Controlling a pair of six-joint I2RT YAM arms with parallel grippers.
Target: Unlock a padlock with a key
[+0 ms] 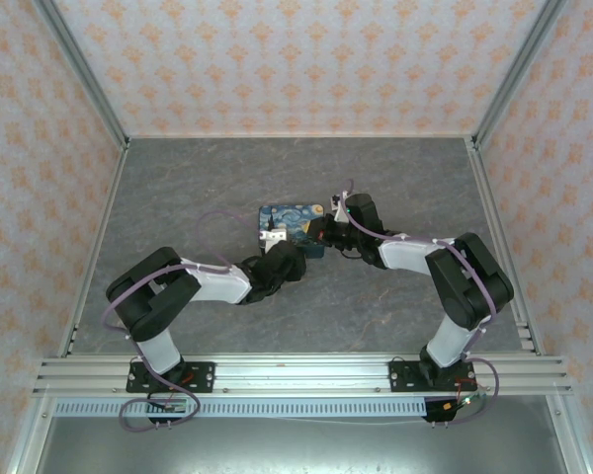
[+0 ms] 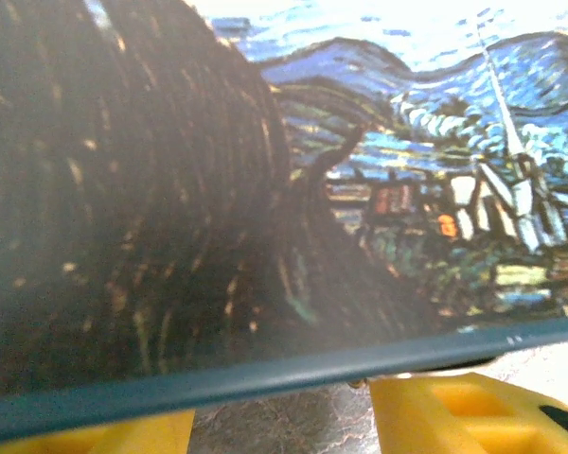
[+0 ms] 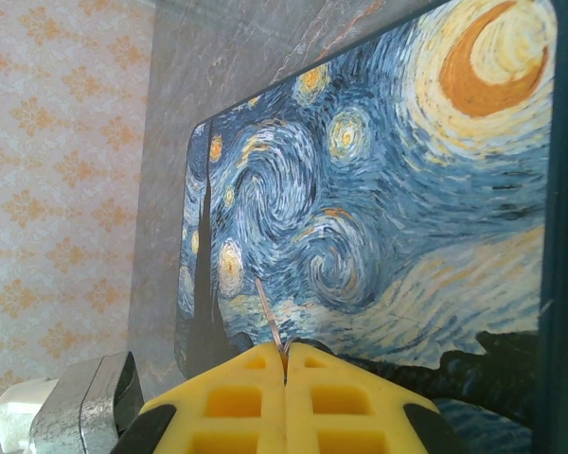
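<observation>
Padlock [image 3: 85, 409] at the front edge of the painted tin [image 3: 379, 189], by the left end effector, apart from the right end effector [image 3: 285, 364]. Pressed together there on a thin key [image 3: 268, 312], presumably readied for the keyhole. Left end effector [image 2: 279, 421] spread, low against the tin's edge, likely bracing it.

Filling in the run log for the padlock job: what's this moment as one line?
left gripper: open, at painted tin rim | right gripper: shut on key, close to tin
</observation>
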